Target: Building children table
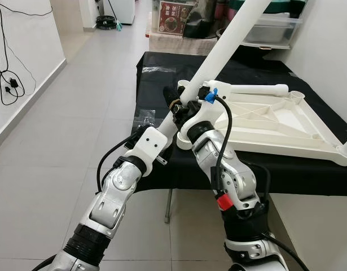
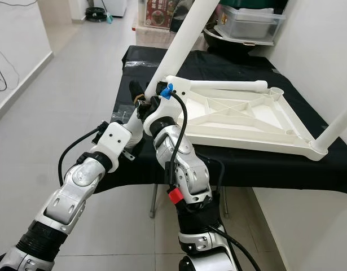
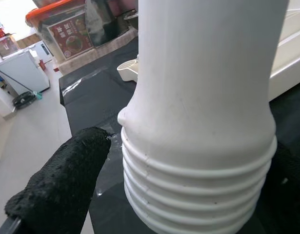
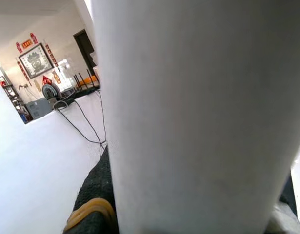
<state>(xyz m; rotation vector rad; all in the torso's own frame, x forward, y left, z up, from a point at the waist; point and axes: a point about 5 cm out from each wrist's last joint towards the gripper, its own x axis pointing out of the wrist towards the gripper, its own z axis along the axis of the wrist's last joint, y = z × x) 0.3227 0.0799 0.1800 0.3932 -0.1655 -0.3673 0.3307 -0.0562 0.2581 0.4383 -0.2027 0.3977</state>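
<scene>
On the left wall hang black cables (image 1: 7, 73), over a grey tiled floor (image 1: 77, 141). One black-covered table (image 1: 162, 62) stands ahead, a clear plastic bag (image 1: 145, 117) lying at its near left edge.

The left gripper (image 1: 178, 101) reaches in from the left to the bottom of a white table leg (image 1: 229, 39) that slants up and to the right from the near left corner of the tabletop. In the left wrist view one black finger (image 3: 62, 185) sits just beside the leg's ribbed screw end (image 3: 198, 180), with a dark shape at the other side; the gripper looks open around that threaded end.

The right gripper (image 1: 191, 107) meets the same leg just above; in the right wrist view the white leg (image 4: 198, 117) passes close in front with a black finger (image 4: 93, 195) against it, so this gripper appears clamped on the leg.

One white plastic tabletop (image 1: 275, 121) lies upside down on the black cover, its ribbed underside facing up. I count three legs: the slanted one being held, a second (image 1: 258, 89) lying along the tabletop's far edge, and a third (image 2: 339, 127) standing up at the near right corner.

Behind the table are a red printed box and a clear storage bin (image 1: 272, 28).
</scene>
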